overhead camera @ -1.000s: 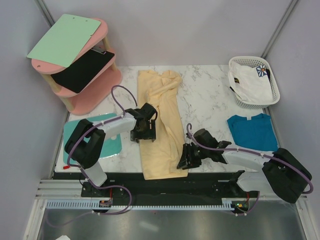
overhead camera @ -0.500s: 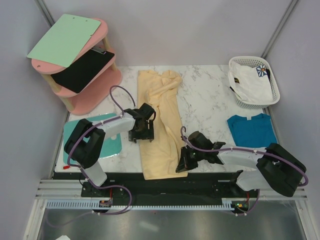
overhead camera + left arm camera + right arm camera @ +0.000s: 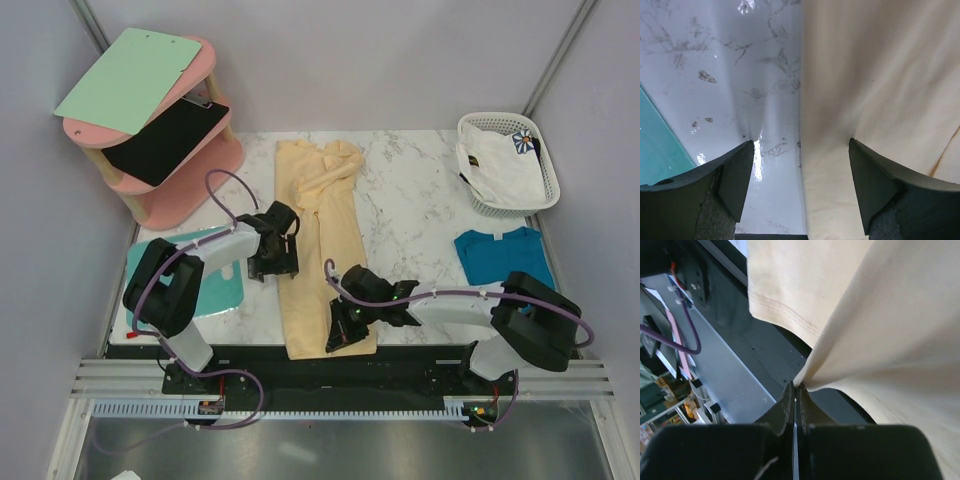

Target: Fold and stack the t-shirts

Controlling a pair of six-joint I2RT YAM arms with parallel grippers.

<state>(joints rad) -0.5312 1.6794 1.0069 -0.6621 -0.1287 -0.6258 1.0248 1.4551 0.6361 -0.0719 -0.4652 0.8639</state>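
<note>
Folding the pale yellow t-shirt (image 3: 322,235), a long strip down the middle of the marble worktop (image 3: 415,205), calls for a level lift. The right tool (image 3: 340,335) is pinched shut on its near hem. The left tool (image 3: 272,262) hangs wide open astride the shirt's left edge, holding nothing, and should likely pinch first.

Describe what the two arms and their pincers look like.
Both arms match: the left arm and right arm have white forearm links between bulky black joint housings, each trailed by a looping purple cable. The left pincer and right pincer are black with wedge-shaped fingers.
</note>
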